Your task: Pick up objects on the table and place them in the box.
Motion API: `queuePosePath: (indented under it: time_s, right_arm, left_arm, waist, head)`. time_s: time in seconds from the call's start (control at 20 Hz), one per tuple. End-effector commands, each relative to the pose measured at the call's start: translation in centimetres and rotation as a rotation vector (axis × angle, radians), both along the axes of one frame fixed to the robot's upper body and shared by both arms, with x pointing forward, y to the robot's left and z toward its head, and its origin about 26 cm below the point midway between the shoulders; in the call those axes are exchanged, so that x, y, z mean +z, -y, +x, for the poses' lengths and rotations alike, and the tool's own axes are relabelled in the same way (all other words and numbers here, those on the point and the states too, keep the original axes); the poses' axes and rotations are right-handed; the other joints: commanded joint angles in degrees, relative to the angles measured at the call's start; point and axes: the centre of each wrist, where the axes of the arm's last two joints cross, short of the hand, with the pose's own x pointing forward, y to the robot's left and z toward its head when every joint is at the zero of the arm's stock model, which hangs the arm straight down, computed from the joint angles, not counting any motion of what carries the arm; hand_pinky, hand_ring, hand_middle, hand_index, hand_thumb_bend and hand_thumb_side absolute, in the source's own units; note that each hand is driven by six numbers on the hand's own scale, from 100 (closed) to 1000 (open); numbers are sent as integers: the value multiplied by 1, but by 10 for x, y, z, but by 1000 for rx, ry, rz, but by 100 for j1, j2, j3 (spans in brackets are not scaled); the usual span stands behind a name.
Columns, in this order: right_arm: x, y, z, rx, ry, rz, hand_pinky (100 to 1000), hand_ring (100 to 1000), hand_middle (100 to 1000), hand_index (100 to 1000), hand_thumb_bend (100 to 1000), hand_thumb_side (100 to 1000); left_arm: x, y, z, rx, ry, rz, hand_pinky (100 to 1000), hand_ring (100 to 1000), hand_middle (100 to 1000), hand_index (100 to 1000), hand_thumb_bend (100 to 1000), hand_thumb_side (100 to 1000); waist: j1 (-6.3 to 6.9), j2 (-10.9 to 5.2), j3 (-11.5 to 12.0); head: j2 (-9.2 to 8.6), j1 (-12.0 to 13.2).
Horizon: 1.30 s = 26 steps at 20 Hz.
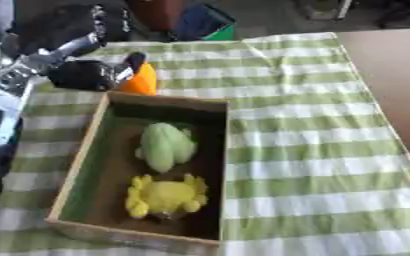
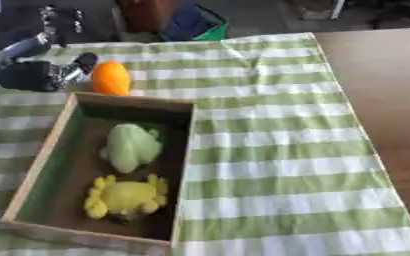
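Observation:
An orange rounded object [image 2: 110,78] stands just beyond the far rim of the wooden box [image 1: 84,149]. My left hand [image 1: 90,74] comes in from the upper left, its black fingers open and raised beside the orange object's left side. Inside the box lie a pale green plush toy [image 1: 165,146] and, nearer to me, a yellow plush toy [image 1: 165,195]. A sliver of my right hand shows at the right edge of the right eye view.
A green and white striped cloth [image 1: 313,150] covers the table, with bare brown tabletop [image 2: 383,80] along the right. Dark bags and a blue and green item [image 1: 204,22] lie beyond the far edge. My white and black left arm [image 1: 3,95] runs down the left side.

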Motion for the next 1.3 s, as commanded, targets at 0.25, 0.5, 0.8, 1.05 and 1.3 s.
queuePosePath:
  time_s: [0.25,0.5,0.8,1.05,1.3]
  right_arm:
    - [12,0,-4,15,39,-36,733,731,583,844,100,858]
    - [13,0,-4,18,39,-50,733,728,580,842,100,857]
    - [14,-1,-4,24,35,-63,733,727,578,842,100,855]
    - [14,-3,-4,35,31,-76,733,726,575,841,100,855]
    - [13,-2,-4,33,19,-83,734,725,573,841,100,853]
  left_arm:
    - [13,-64,15,147,-45,78,515,761,767,869,180,882]
    - [5,-83,25,209,-103,90,551,785,788,914,343,974]
    - [-3,-95,37,271,-164,59,587,813,819,914,442,1000]
    - [-14,-100,44,270,-235,15,596,822,824,929,310,967]
    - [-15,-98,47,238,-278,-49,585,813,826,945,258,928]
  waist:
    - [79,-14,-78]
    - [143,55,-151]
    - [206,135,-280]
    - [261,193,-391]
    - [298,248,-445]
  head:
    - [58,149]
    - [-41,257]
    - [-171,381]
    - [-286,481]
    - [-354,516]
